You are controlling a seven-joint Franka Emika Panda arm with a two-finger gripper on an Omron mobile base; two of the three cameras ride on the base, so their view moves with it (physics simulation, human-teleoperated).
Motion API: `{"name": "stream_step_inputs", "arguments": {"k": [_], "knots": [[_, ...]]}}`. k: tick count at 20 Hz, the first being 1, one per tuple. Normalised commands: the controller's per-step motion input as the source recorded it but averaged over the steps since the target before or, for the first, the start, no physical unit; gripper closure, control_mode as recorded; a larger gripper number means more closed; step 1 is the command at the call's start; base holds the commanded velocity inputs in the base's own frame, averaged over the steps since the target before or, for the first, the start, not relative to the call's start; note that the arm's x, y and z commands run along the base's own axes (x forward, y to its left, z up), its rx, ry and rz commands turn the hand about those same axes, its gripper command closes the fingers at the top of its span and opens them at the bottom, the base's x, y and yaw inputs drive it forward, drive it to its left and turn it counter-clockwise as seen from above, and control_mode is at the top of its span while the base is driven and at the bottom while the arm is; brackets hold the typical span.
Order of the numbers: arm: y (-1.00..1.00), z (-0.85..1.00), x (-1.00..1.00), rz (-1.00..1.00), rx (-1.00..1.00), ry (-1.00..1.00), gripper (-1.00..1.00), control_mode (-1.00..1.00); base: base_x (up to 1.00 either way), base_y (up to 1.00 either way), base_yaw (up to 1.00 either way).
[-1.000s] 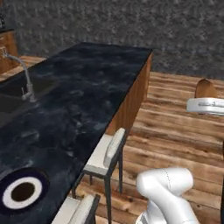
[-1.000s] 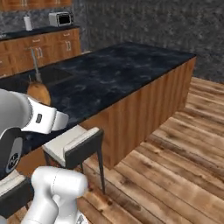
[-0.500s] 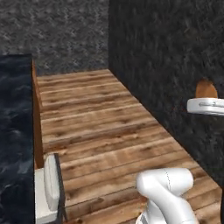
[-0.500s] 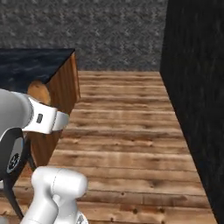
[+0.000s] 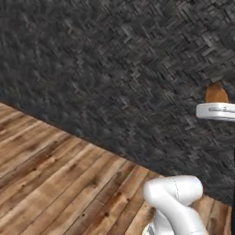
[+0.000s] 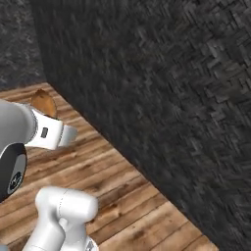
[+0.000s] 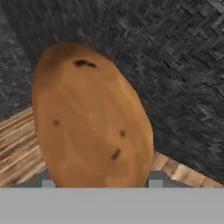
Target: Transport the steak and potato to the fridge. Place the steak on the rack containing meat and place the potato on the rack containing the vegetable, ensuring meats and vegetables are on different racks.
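The jaws are clenched on the potato (image 7: 89,118), one grey finger tip showing at each lower side of it in the hand view, pressed against its flanks. The gripper (image 7: 99,183) sits right below the potato there, and the brown oval stands upright between the tips, with a few dark specks and a darker smudge near its top.

In the left base view the potato (image 5: 216,93) shows as a small brown hump rising above the white hand at the right edge, high off the floor. In the right base view the potato (image 6: 44,103) pokes up behind the white wrist at the left, again held aloft and touching nothing but the gripper.

Straight ahead of the potato stands a dark wall (image 5: 114,69) with a rough herringbone weave pattern. It fills most of the background in both base views and rises behind the potato in the hand view. In the right base view the wall (image 6: 171,98) meets another dark wall at a corner near the upper left.

Below lies a wooden plank floor (image 5: 59,188), warm brown, running up to the foot of the wall. The floor (image 6: 132,196) in the right base view narrows toward that corner. The white arm (image 5: 174,202) rises from the lower edge, its rounded joint near the floor.
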Motion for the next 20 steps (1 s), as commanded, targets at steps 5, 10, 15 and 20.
{"name": "stream_step_inputs", "arguments": {"k": [5,10,15,20], "knots": [[0.00,0.00,0.00,0.00,0.00,0.00,1.00,1.00,0.00,-0.01,-1.00],[0.00,0.00,0.00,0.00,0.00,0.00,1.00,1.00,0.00,-0.02,-1.00],[0.00,0.00,0.00,0.00,0.00,0.00,1.00,1.00,0.00,0.00,-1.00],[0.00,0.00,0.00,0.00,0.00,0.00,1.00,1.00,0.00,0.00,-1.00]]}}
